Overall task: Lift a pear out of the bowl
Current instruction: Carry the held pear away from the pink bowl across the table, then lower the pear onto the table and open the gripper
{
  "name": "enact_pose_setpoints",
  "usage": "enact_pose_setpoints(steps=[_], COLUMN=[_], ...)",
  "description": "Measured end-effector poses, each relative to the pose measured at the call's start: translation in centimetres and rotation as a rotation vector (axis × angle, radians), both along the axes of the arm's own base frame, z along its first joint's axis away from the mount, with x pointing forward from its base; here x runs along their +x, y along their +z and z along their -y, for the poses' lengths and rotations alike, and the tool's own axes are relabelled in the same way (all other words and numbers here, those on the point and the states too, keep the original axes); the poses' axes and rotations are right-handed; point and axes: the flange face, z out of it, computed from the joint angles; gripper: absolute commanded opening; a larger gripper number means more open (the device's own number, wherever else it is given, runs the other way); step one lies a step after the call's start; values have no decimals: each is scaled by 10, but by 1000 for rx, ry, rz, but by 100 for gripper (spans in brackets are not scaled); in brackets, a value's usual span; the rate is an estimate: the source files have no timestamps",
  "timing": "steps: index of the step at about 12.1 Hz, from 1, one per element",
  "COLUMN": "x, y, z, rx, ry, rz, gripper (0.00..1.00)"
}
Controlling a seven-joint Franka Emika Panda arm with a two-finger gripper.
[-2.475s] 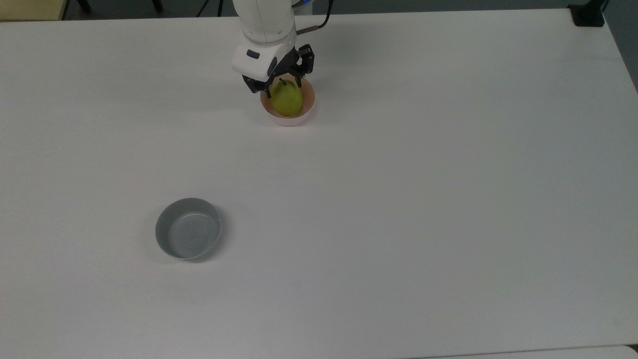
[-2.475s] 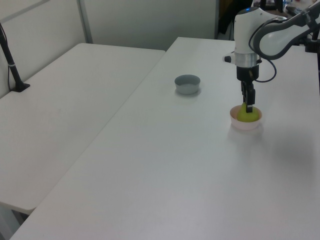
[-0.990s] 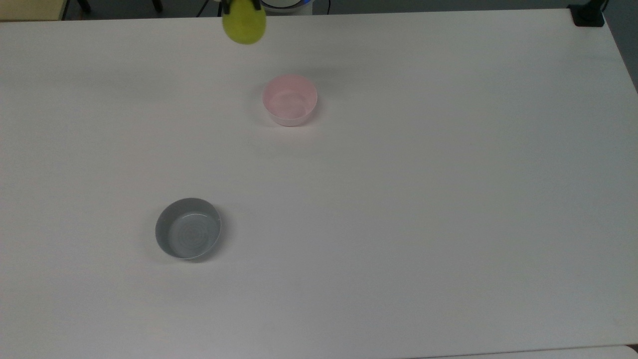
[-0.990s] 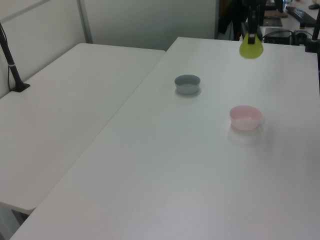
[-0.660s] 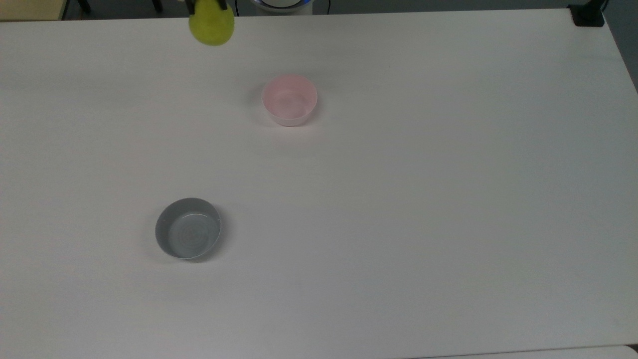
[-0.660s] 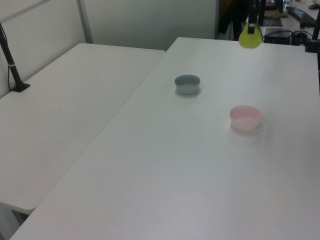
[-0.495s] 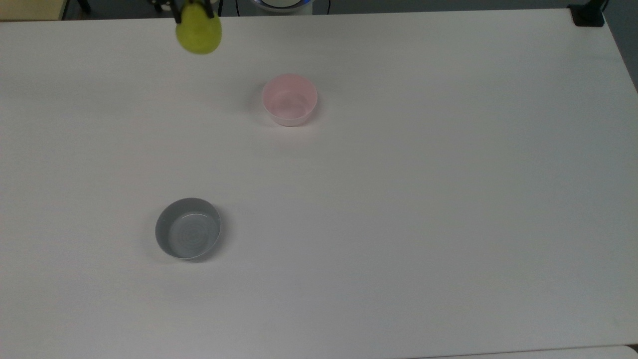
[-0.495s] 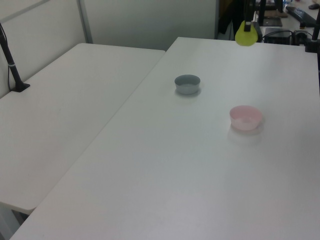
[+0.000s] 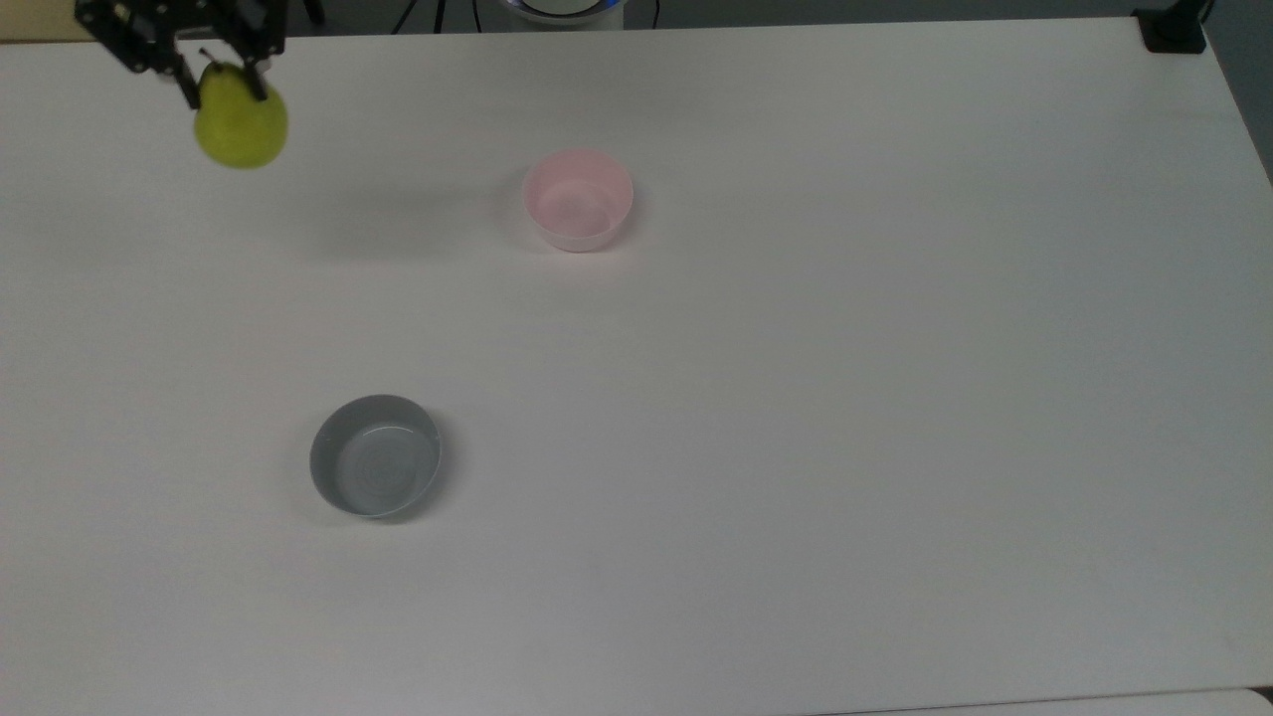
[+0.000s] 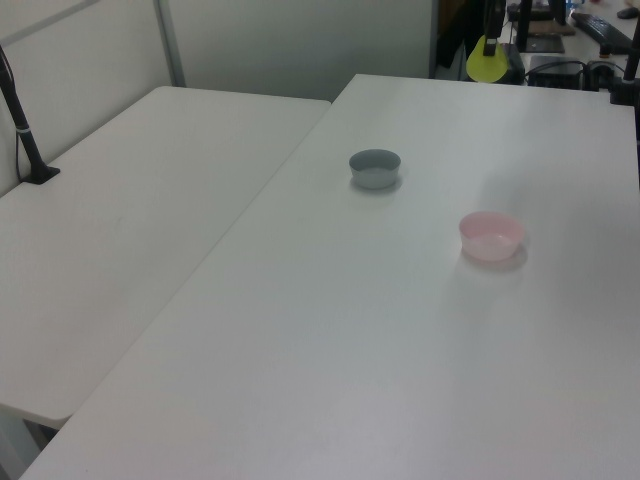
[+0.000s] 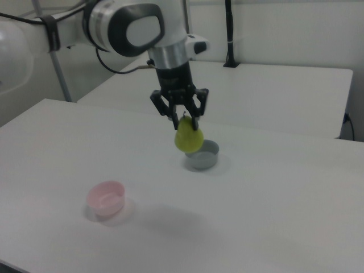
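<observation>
Pear [image 9: 241, 127] hangs in the air in the top view, pinched near its narrow stem end between the dark fingers of the gripper [image 9: 221, 82], off toward the top view's upper left corner and well apart from the pink bowl [image 9: 578, 199], which sits empty on the white surface [image 9: 796, 398]; a grey bowl [image 9: 375, 468] stands lower down, also empty. Judged from this, the pick is done: the fruit is out of the bowl and clear of the surface, and letting go of the pear is still left. In the left view the pear [image 10: 486, 66] shows as a yellow-green blob high above the far end of the surface, with the pink bowl [image 10: 491, 236] and grey bowl [image 10: 375, 168] both below it, so this view gives the height of the lift, which the top view flattens. The right view adds the arm itself and the grip in profile: the gripper [image 11: 185, 120] points straight down, its fingers closed on the top of the pear [image 11: 188, 138], which dangles in front of the grey bowl [image 11: 202, 155], while the pink bowl [image 11: 106, 198] sits nearer the camera, toward the right view's left.
</observation>
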Motion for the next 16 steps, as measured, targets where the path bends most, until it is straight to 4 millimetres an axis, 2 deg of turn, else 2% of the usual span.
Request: enact_pose_setpoints(steps=[6,10,12,14,16], x=[40,50,52,54,55], y=[-113,-196,-213,-220,-219], z=[71,106,109,109,109], rx=[16,21,24,27,27], ry=[-158,-209,-214,-235,-254], rz=[-8,-63,-83,-89,-86], gripper=[0,0,1,50,100])
